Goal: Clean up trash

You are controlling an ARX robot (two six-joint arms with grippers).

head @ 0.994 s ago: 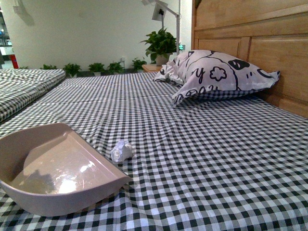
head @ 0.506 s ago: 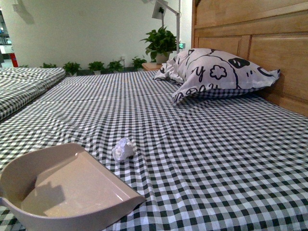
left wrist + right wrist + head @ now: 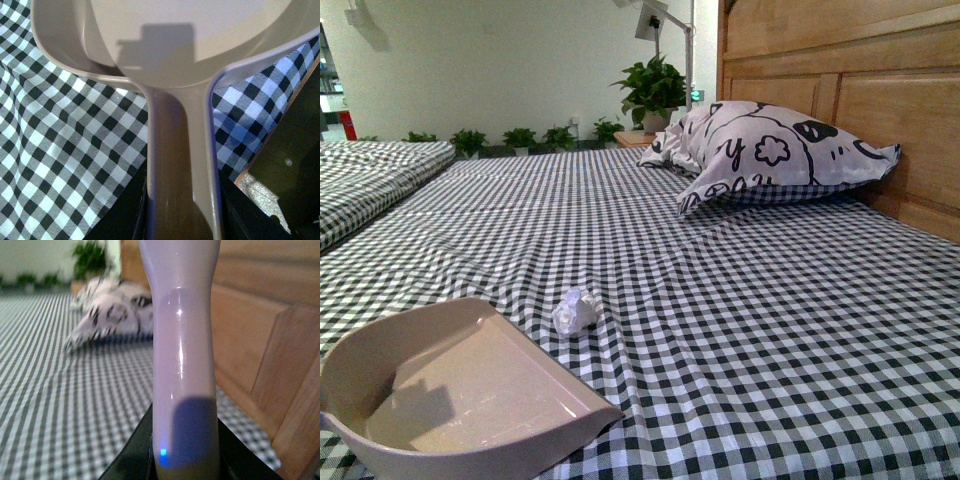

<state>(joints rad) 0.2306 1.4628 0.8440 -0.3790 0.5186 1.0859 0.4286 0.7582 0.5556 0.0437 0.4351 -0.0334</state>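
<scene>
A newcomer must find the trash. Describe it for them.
On the bed's checked sheet, find the pale pink dustpan near the front. Just beyond its open edge lies the paper ball: small, crumpled, plain white, far smaller than the patterned pillow at the headboard.

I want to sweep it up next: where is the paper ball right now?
In the front view, the paper ball lies on the checked sheet, left of centre, just off the open edge of the pink dustpan and far short of the pillow.

We see a checkered sheet, a black-and-white patterned pillow at two o'clock beside the wooden headboard, a potted plant at twelve o'clock, and another checkered bed at ten o'clock.
</scene>
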